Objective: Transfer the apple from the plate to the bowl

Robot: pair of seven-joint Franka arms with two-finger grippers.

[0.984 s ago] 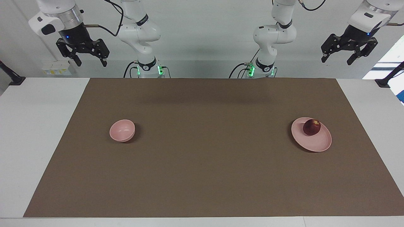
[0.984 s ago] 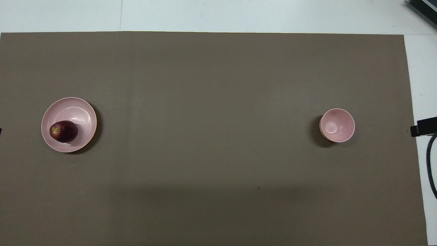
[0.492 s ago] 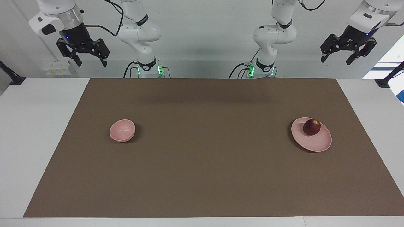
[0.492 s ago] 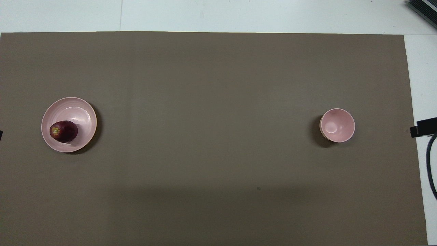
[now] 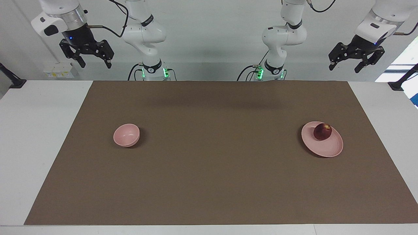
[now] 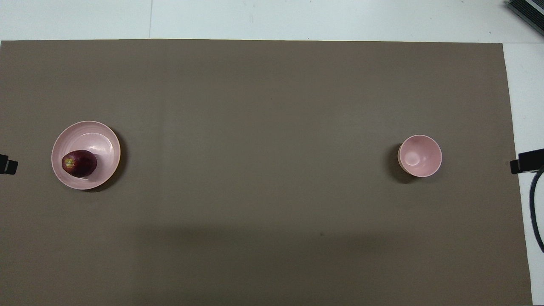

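Apple point(image 5: 322, 132), dark red, sits on the pink plate point(image 5: 326, 150) at the left arm's end of the brown mat point(image 5: 209, 182), on the part of the plate nearer the robots, while the small pink bowl point(image 5: 126, 135) stands well apart toward the right arm's end. Both arms are raised high above the robots' edge of the table, each bent outward past its own corner of the mat with the wrist pointing down. The left gripper point(image 5: 344, 67) and the right gripper point(image 5: 95, 64) hang with fingers spread wide and nothing between them, though in the overhead view only what seem to be dark tips show at the side edges.
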